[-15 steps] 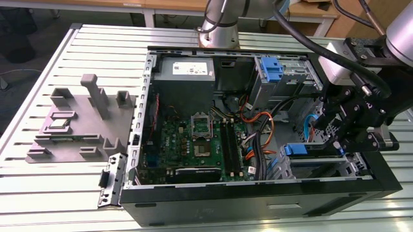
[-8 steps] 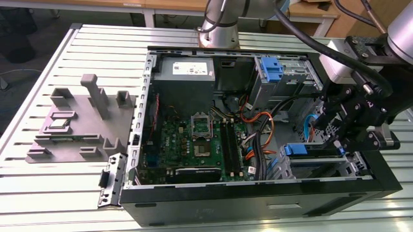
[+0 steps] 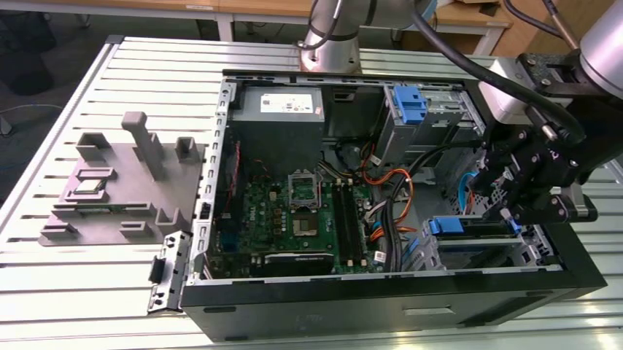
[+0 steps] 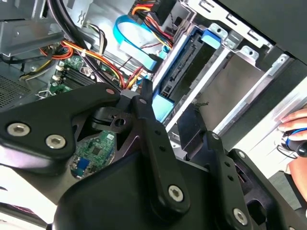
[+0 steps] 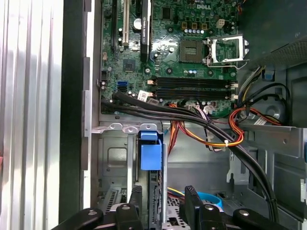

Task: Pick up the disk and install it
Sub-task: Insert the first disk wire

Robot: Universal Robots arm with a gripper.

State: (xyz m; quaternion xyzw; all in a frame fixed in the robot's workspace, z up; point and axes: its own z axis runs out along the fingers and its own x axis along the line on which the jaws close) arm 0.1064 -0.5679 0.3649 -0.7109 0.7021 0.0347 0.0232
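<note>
The disk point(image 3: 456, 227) stands on edge in the drive cage at the front corner of the open computer case, on the exterior view's right. Its blue plastic rail and tab point(image 5: 151, 154) face out of the bay, and in the second wrist view the blue rail point(image 4: 188, 64) runs along the silver cage wall. My gripper point(image 3: 503, 209) hangs just above the disk's near end. Its black fingers point(image 5: 136, 200) straddle that end in the first wrist view, with a clear gap on one side. The gripper point(image 5: 164, 201) is open and holds nothing.
The case point(image 3: 389, 306) holds a green motherboard point(image 3: 302, 219), a grey power supply point(image 3: 280, 109) and orange and black cables point(image 5: 211, 132) close to the bay. A second blue bracket point(image 3: 410, 103) sits in the other drive cage. A grey fixture point(image 3: 122, 186) lies on the slatted table. A hand point(image 4: 297, 132) is nearby.
</note>
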